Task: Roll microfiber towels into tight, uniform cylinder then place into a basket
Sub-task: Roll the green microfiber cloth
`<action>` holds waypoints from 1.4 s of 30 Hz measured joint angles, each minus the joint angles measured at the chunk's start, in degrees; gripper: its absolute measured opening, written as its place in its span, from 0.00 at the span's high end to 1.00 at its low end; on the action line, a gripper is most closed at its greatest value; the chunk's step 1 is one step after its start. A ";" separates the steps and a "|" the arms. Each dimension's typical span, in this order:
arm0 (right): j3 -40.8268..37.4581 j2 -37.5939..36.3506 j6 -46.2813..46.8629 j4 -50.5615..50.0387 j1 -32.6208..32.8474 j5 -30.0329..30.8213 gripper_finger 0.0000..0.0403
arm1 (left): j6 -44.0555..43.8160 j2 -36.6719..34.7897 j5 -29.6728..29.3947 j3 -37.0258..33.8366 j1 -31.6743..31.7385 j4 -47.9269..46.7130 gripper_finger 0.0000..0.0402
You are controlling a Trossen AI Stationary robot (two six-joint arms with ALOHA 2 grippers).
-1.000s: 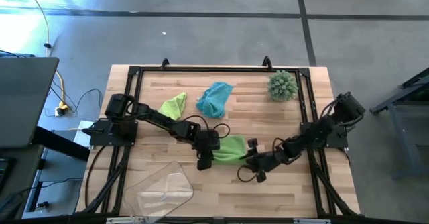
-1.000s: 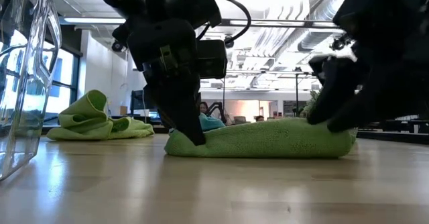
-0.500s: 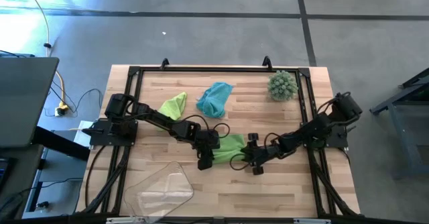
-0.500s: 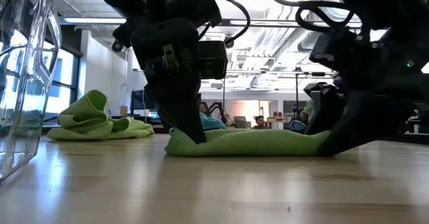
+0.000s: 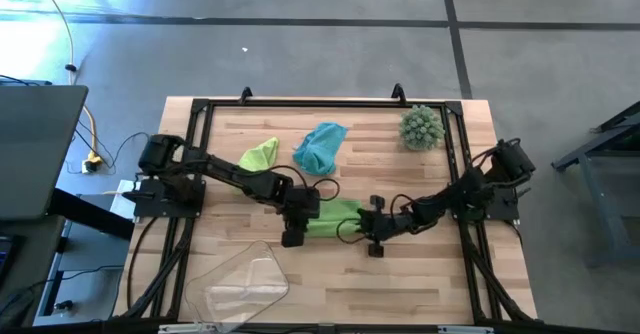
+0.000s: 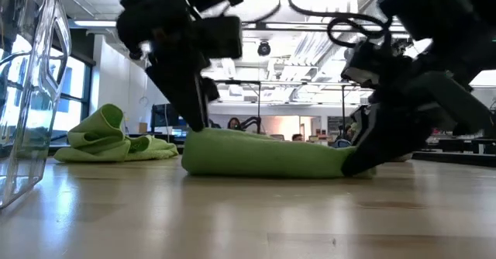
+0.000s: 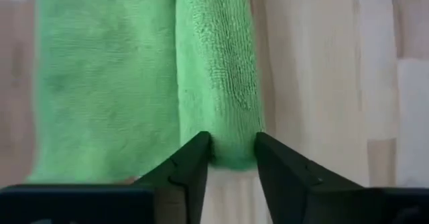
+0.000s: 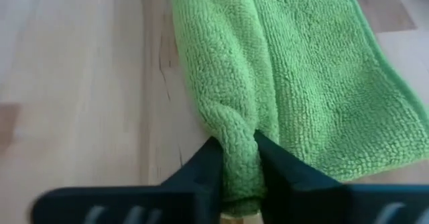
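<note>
While both arms crouch over the middle of the table [image 5: 250, 134], the lime towel [image 5: 333, 217] between them looks different from a second ago: it is narrower and thicker, with a rolled edge along one side and a flat flap beside it. The left gripper [image 7: 232, 158] has shifted to the towel's end; its fingers straddle the roll's end, seemingly touching it, though a true clench I cannot confirm. The right gripper [image 8: 237, 158], apart from the cloth a moment back, now pinches the roll's opposite end. Judgement: rolling has begun, first turn made, flap remains. A second lime towel [image 5: 259, 156] and the teal towel [image 5: 320, 146] lie crumpled, unrolled. The basket [image 5: 243, 284] sits near the front edge, well apart.
</note>
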 joint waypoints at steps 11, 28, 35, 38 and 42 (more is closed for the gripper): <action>-0.44 0.38 12.41 6.29 -9.48 -25.03 0.97 | 1.80 -6.50 -14.65 0.05 -5.89 0.41 0.62; -0.22 0.32 23.20 5.67 -15.05 -33.88 0.96 | 4.05 4.60 -25.88 0.08 -9.77 4.44 0.54; -0.22 0.33 21.55 5.61 -15.16 -33.26 0.96 | -0.88 5.31 -16.91 -0.10 -8.26 1.80 0.56; -0.33 0.38 18.68 6.10 -15.15 -32.98 0.93 | -1.24 5.29 -16.52 -1.03 -7.47 2.89 0.63; -0.37 -0.06 14.21 6.82 -15.19 -32.97 0.83 | -2.38 5.17 -14.68 -2.43 -6.31 4.63 0.75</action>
